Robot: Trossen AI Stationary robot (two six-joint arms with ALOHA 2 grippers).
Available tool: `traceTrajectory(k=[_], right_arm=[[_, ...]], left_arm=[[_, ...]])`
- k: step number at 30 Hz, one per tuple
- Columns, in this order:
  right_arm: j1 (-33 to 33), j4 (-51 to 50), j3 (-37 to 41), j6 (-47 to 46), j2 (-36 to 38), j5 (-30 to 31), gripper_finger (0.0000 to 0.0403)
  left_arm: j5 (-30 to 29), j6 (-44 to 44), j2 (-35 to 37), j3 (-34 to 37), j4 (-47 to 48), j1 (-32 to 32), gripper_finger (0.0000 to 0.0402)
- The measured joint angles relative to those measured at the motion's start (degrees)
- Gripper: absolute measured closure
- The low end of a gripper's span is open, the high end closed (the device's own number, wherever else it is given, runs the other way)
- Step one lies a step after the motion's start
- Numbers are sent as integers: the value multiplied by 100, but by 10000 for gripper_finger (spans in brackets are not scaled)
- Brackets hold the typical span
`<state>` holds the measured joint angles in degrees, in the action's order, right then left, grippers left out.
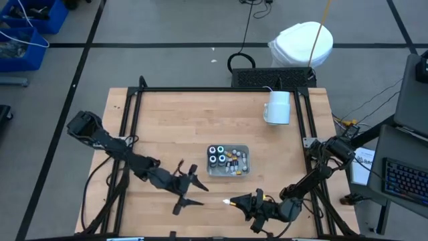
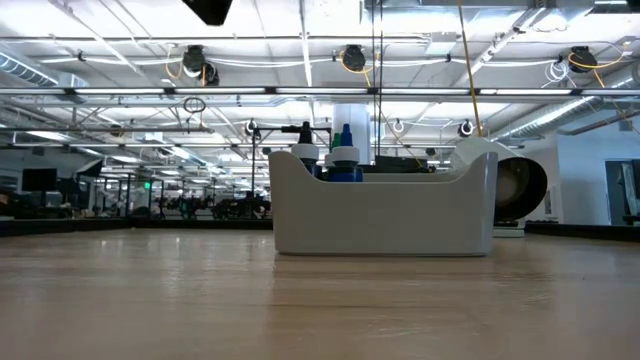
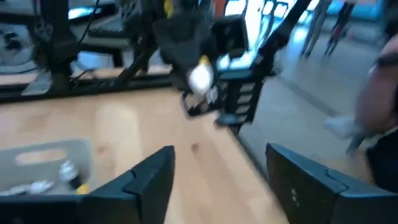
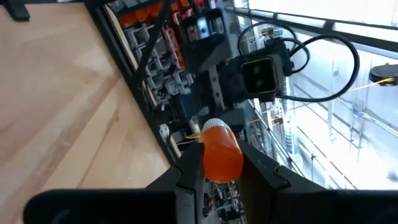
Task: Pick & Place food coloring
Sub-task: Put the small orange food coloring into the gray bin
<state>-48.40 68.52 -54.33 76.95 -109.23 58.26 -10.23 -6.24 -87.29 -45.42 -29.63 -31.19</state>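
The grey tray (image 1: 248, 161) sits mid-table and holds dark round pots (image 1: 217, 155) and small white-capped food coloring bottles (image 1: 235, 162); the low view shows blue ones (image 2: 343, 168) standing above the tray wall (image 2: 380, 215). My right gripper (image 1: 235, 201), near the front edge to the right of the tray, is shut on an orange food coloring bottle (image 4: 221, 155). My left gripper (image 1: 200, 194) hovers open near the tray's front left corner with nothing between its fingers (image 3: 143, 186), facing the right gripper's bottle (image 3: 200, 78). My right gripper pinches the orange body (image 4: 219, 167) of the bottle between its two fingers. The bottle lies along the fingers, its white cap (image 4: 211, 126) sticking out past their tips. The fingers run about level, pointing toward the table's left. The bottle looks clear of the table.
A large white mug (image 1: 277, 107) lies on its side at the far right of the table. A black frame (image 1: 200, 90) runs along the table's far and side edges. Bare wood lies to the left of and beyond the tray.
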Motion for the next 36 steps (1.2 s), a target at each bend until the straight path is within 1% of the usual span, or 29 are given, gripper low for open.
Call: traceTrajectory(k=[4,8,13,17,22,27,30,34,36], right_arm=[[-11,-45,0,-10,2,4,339],[-9,-68,0,-20,2,12,338],[-9,-69,0,-8,2,7,338],[-9,-67,0,11,2,-26,336],[-9,-73,0,-110,2,-416,340],[-9,-71,0,-125,2,-437,338],[-9,-70,0,-121,2,-439,337],[-9,-71,0,-119,2,-439,339],[-9,-71,0,-118,2,-440,339]], left_arm=[[-27,-35,-9,-23,254,100,109],[-27,-275,-6,-23,311,184,92],[-30,-291,-6,-25,586,299,89],[-36,-353,-6,-25,611,380,89],[-36,-453,-6,-25,696,391,89],[-54,-442,-6,-25,850,393,89],[-262,-395,-6,-25,851,392,89],[-768,-213,-6,-25,848,391,89],[-872,-169,-6,-25,843,395,89]])
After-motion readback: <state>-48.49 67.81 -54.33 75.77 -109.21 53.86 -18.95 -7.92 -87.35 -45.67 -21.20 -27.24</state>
